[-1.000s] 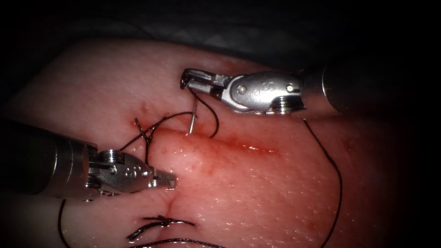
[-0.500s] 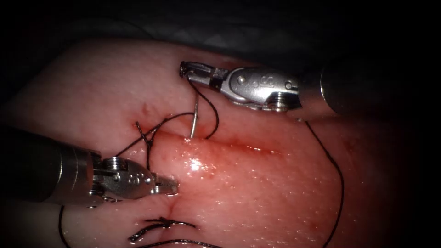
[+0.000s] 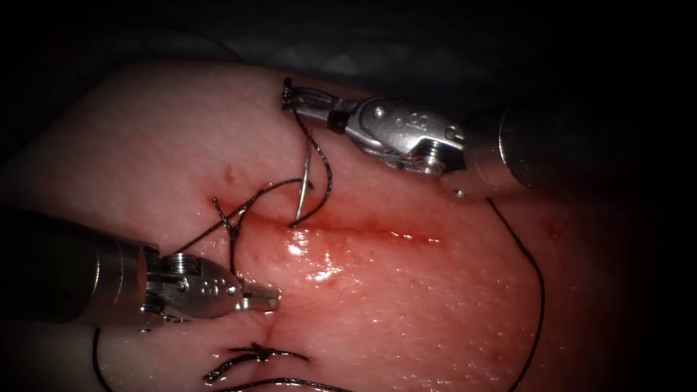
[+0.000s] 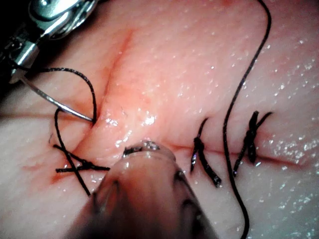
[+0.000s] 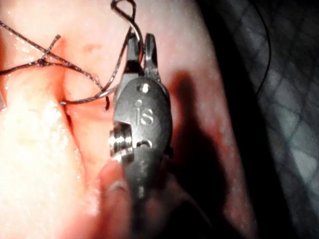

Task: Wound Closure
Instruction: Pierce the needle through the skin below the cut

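Gripping curved needle [image 3: 306,174] at thread end: right claw [image 3: 292,98], jaws parted around it, above cut [image 3: 363,231] on tissue [image 3: 435,305]. Needle tip in tissue at cut's left end. Thread [image 3: 537,290] loops from needle, runs off right. Left claw [image 3: 265,297] clenched, holding nothing, tip resting on tissue between tied stitches [image 3: 250,356].

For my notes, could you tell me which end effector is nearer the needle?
Right. The right end effector holds the needle at its thread end, above the cut. The left end effector sits apart, lower left, pressing the tissue.
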Available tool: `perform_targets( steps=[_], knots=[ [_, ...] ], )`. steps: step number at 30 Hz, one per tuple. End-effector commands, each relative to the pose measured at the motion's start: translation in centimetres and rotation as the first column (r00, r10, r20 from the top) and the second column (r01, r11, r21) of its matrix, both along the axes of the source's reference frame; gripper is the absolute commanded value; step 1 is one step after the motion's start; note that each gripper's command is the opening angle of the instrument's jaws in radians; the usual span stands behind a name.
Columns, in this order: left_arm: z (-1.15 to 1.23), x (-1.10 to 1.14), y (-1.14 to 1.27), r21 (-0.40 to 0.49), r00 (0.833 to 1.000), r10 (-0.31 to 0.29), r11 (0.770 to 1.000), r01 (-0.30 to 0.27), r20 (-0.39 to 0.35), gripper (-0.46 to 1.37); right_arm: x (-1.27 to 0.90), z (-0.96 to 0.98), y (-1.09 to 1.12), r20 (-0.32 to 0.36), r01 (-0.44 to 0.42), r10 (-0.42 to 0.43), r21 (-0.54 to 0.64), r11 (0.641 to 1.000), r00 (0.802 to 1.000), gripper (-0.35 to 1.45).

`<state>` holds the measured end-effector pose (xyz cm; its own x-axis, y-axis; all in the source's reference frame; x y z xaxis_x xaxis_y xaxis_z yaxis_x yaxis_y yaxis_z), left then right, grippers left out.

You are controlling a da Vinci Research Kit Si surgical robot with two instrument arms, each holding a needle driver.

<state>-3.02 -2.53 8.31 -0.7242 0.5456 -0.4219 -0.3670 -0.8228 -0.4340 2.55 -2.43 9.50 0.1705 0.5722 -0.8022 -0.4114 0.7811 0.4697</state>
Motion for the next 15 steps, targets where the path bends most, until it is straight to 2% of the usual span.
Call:
perform_targets(
  steps=[1,6,15],
  knots=[
    [-0.01,0.00,0.01,0.009,1.000,0.003,1.000,-0.003,0.006,-0.35,0.01,0.01,-0.03,-0.008,0.001,0.000,0.026,1.000,1.000,-0.35],
    [-0.01,0.01,0.01,0.009,1.000,0.003,1.000,-0.003,0.006,-0.35,0.00,0.03,-0.06,-0.025,-0.018,0.020,0.109,0.994,0.999,-0.35],
    [-0.01,0.01,0.01,0.012,1.000,-0.001,1.000,0.001,0.004,-0.35,0.00,0.01,-0.13,-0.021,-0.073,0.085,0.338,0.938,0.996,-0.35]
  ],
)
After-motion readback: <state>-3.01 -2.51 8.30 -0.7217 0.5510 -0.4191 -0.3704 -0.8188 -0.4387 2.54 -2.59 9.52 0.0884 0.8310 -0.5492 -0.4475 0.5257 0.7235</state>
